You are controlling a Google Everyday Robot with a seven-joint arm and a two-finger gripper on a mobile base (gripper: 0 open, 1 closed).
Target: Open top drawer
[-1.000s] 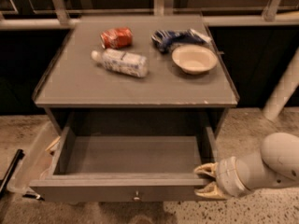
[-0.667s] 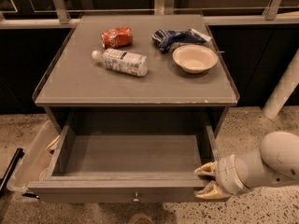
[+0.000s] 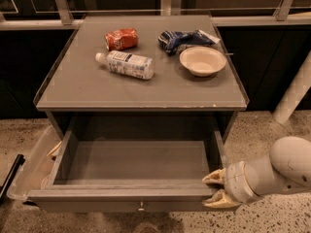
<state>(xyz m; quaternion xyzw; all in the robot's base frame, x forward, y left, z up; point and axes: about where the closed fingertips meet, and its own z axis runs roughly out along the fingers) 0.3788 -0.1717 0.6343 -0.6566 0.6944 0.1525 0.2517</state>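
Observation:
The top drawer (image 3: 136, 161) of the grey cabinet is pulled far out toward me. Its plain grey box interior is bare. Its front panel (image 3: 121, 205) runs along the bottom of the view, with a small round metal knob (image 3: 141, 208) at centre. My gripper (image 3: 215, 190) is at the drawer's front right corner, coming in from the right on a white arm (image 3: 272, 171). Its cream fingers (image 3: 212, 178) are spread, one above and one below the drawer's front edge, holding nothing.
On the cabinet top (image 3: 87, 89) lie a clear water bottle (image 3: 125, 63), a crushed red can (image 3: 121, 39), a blue chip bag (image 3: 182, 38) and a white bowl (image 3: 202, 60). A clear plastic bin (image 3: 26, 171) stands at the left of the drawer. A white post (image 3: 294, 91) rises at the right.
The drawer's front has not moved. My gripper stays at the front right corner.

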